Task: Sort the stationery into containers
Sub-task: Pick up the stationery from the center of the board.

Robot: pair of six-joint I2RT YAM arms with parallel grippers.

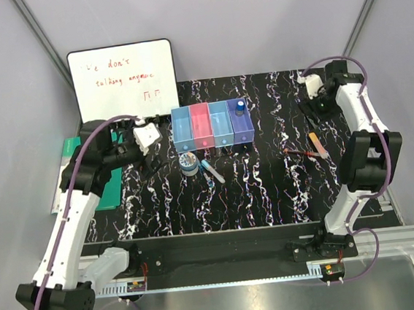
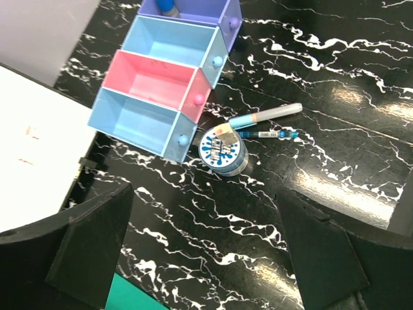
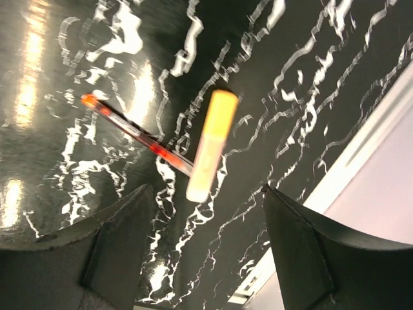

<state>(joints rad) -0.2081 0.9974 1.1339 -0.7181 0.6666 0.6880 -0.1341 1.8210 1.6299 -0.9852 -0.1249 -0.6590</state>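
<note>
Gaping right gripper near orange pen

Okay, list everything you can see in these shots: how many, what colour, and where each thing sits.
containers: four joined, blue, pink, blue, purple; far middle of table
cylinder: one, blue-capped; in the purple bin
jar with a lid: one, white-blue; in front of the bins
blue pens: two; beside the jar
orange marker: one; right side
red pen: one; crossing under the marker
whiteboard: one, white; far left
notebook: one, green; left edge
table: black, marbled
left hand: open, empty
right hand: open, empty
</note>
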